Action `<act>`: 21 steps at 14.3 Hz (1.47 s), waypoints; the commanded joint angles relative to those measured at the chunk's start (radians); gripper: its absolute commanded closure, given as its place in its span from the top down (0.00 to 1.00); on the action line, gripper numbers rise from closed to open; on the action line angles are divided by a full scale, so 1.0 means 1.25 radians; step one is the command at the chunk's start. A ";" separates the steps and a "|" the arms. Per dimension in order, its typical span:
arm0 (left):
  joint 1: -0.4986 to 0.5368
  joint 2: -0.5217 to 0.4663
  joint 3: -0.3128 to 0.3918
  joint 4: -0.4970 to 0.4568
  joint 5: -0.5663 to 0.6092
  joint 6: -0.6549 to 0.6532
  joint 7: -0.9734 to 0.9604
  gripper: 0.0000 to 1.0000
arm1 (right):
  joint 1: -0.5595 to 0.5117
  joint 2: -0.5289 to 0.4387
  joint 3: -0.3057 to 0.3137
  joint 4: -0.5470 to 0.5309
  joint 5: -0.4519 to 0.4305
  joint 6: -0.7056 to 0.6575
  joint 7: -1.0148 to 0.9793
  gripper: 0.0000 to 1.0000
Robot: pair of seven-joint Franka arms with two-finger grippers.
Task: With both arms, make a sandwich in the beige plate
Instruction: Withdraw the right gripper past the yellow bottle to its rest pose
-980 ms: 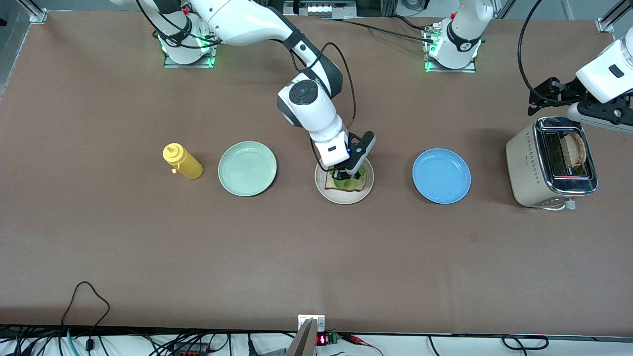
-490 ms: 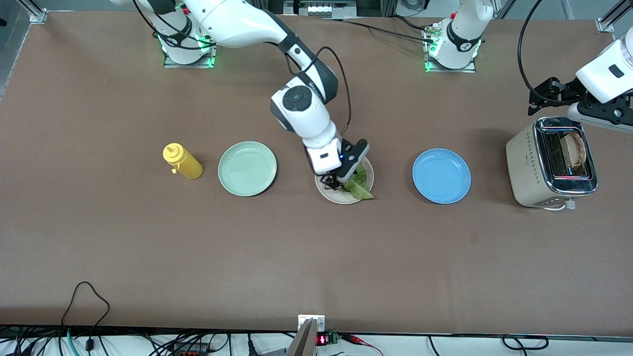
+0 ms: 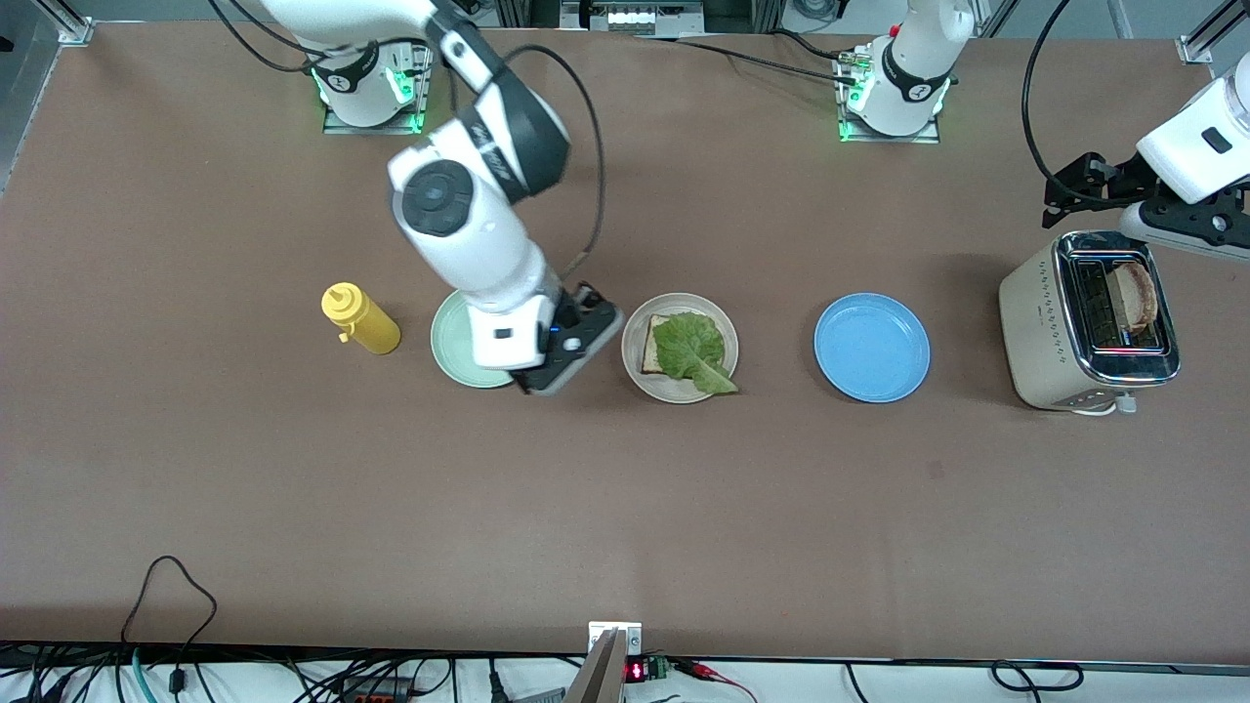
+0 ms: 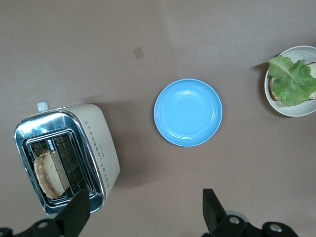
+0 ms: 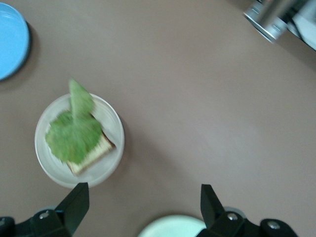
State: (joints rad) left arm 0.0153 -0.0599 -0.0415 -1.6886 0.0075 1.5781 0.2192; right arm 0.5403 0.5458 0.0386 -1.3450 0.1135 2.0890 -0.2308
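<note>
A: Where was everything relative to the beige plate [image 3: 633, 373]?

B: Toward the right arm's end, the right claw [image 5: 140, 207] hung with fingers apart and empty, over the mint-green plate [image 3: 451, 342]. On the beige plate lay one toast slice [image 3: 649, 344] with a lettuce leaf [image 3: 691, 349] draped over it, its tip past the rim.

A: And the second slice [image 3: 1138, 293]?

B: Upright in the toaster [image 3: 1089, 322], toward the left arm's end; the left claw [image 4: 143, 210] hovered over it, fingers apart. Toast likely handles light, stiff and crumbly: pinch its flat faces near the top crust, gently.
</note>
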 commanded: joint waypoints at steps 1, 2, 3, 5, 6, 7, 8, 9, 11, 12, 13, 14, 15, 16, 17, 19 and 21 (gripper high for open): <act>0.000 -0.004 -0.002 0.013 0.014 -0.016 -0.005 1.00 | -0.125 -0.050 0.096 -0.020 -0.087 -0.106 0.041 1.00; 0.000 -0.004 -0.001 0.013 0.014 -0.016 -0.005 1.00 | -0.164 -0.060 0.132 -0.020 -0.122 -0.144 0.050 1.00; 0.000 -0.004 -0.001 0.013 0.014 -0.016 -0.006 1.00 | -0.201 -0.078 0.168 -0.020 -0.147 -0.171 0.081 1.00; 0.000 -0.004 -0.001 0.013 0.014 -0.016 -0.006 1.00 | -0.286 -0.115 0.214 -0.024 -0.163 -0.217 0.162 1.00; 0.001 -0.004 0.001 0.013 0.014 -0.014 -0.005 1.00 | -0.315 -0.124 0.221 -0.022 -0.163 -0.244 0.177 1.00; 0.001 0.002 0.006 0.013 0.011 -0.007 -0.007 1.00 | -0.341 -0.141 0.222 -0.024 -0.163 -0.266 0.194 1.00; 0.003 0.017 0.010 0.014 0.010 -0.007 -0.006 1.00 | -0.363 -0.153 0.221 -0.024 -0.161 -0.287 0.219 1.00; 0.005 0.038 0.011 0.025 0.018 -0.009 -0.002 1.00 | -0.385 -0.171 0.216 -0.024 -0.151 -0.322 0.275 1.00; 0.055 0.096 0.010 0.068 0.031 -0.022 0.000 1.00 | -0.415 -0.203 0.207 -0.026 -0.152 -0.364 0.373 1.00; 0.074 0.102 0.010 0.071 0.030 -0.022 0.004 1.00 | -0.416 -0.220 0.189 -0.027 -0.157 -0.376 0.376 1.00; 0.088 0.107 0.010 0.071 0.030 -0.023 0.004 1.00 | -0.418 -0.233 0.178 -0.027 -0.156 -0.392 0.378 1.00; 0.104 0.120 0.010 0.071 0.030 -0.023 0.003 1.00 | -0.425 -0.246 0.166 -0.027 -0.155 -0.408 0.379 1.00; 0.107 0.123 0.011 0.071 0.031 -0.024 -0.002 1.00 | -0.427 -0.261 0.148 -0.031 -0.149 -0.416 0.376 1.00; 0.110 0.131 0.011 0.072 0.031 -0.028 -0.006 1.00 | -0.426 -0.278 0.123 -0.041 -0.141 -0.416 0.371 1.00; 0.114 0.141 0.011 0.073 0.030 -0.027 -0.007 1.00 | -0.422 -0.297 0.099 -0.049 -0.134 -0.417 0.360 1.00; 0.118 0.185 0.011 0.081 0.030 -0.025 -0.005 1.00 | -0.390 -0.326 0.016 -0.065 -0.112 -0.419 0.293 1.00; 0.157 0.206 0.011 0.092 0.042 -0.024 0.026 1.00 | -0.350 -0.346 -0.058 -0.071 -0.095 -0.438 0.258 1.00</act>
State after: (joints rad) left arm 0.1689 0.1476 -0.0230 -1.6287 0.0372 1.5707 0.2206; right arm 0.0515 0.1644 0.0451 -1.3887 -0.0320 1.5579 0.1304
